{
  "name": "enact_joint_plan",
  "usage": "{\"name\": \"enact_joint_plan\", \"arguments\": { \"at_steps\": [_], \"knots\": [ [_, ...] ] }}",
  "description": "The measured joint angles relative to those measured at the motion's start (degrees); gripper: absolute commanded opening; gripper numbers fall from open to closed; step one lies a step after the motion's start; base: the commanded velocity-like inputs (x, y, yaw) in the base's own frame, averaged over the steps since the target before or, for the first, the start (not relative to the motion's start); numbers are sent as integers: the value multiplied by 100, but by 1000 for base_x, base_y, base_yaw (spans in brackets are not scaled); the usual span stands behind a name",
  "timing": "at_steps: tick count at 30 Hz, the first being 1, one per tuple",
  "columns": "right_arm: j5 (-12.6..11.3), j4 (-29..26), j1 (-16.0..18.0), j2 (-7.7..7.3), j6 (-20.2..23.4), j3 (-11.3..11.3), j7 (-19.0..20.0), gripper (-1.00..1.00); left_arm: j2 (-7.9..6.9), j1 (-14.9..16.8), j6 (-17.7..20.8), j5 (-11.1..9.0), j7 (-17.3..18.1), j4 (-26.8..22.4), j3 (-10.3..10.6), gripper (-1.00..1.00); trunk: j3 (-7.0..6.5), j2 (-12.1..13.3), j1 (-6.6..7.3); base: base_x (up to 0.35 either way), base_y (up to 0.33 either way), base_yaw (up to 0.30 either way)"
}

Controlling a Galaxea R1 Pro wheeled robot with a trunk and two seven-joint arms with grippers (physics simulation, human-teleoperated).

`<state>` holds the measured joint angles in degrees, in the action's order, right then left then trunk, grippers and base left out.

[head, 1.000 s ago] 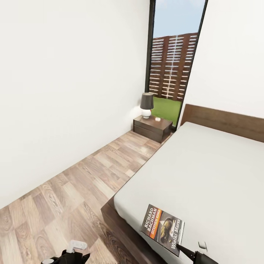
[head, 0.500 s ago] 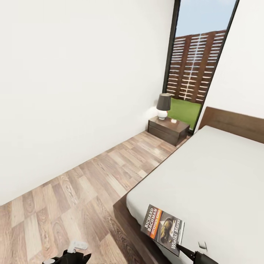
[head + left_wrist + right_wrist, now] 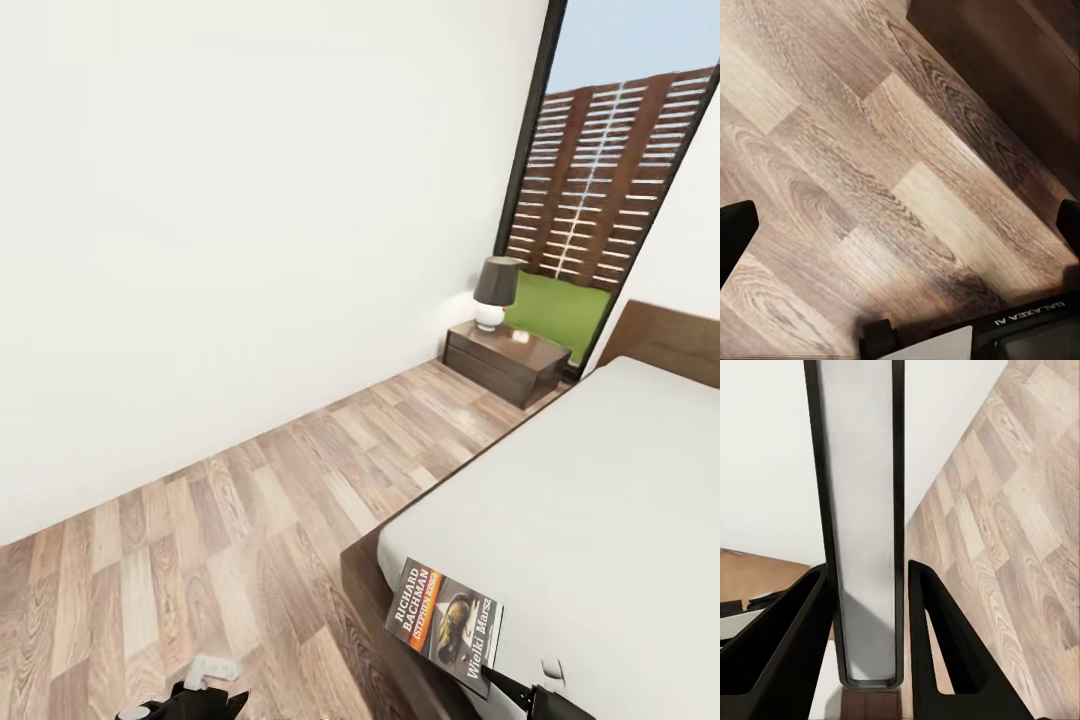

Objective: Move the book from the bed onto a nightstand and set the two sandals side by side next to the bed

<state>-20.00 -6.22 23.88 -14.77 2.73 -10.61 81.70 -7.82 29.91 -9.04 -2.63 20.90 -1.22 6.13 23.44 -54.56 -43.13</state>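
Right gripper (image 3: 866,615) is clamped on the book (image 3: 445,622) over the bed (image 3: 600,500) corner; left gripper (image 3: 900,225) hangs wide open above the floor (image 3: 870,150), holding nothing.

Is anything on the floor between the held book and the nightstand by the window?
Nothing visible does. The right gripper grips the book by its edge, and the wood floor beside the bed runs bare to the nightstand. On its top stand a lamp and a small white object.

We are seeing the book (image 3: 445,626) held in the right gripper over the bed's (image 3: 600,500) near corner, floor (image 3: 250,520) stretching left, and the nightstand (image 3: 506,362) standing beyond, carrying a lamp (image 3: 496,292).
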Motion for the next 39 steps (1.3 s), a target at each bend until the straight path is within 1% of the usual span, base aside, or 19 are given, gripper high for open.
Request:
{"name": "enact_joint_plan", "arguments": {
  "at_steps": [7,18,39],
  "knots": [
    [0,0,0,0,0,0,-1,-100,0,0,-1,0,0,0,3,100,17,0,0,0,0,289],
    [0,0,0,0,0,0,-2,-100,40,0,0,-3,0,0,0,100,43,0,0,0,0,289],
    [0,0,0,-1,0,0,-2,-100,36,0,1,-2,0,0,0,100,93,0,0,0,0,289]
  ]
}}
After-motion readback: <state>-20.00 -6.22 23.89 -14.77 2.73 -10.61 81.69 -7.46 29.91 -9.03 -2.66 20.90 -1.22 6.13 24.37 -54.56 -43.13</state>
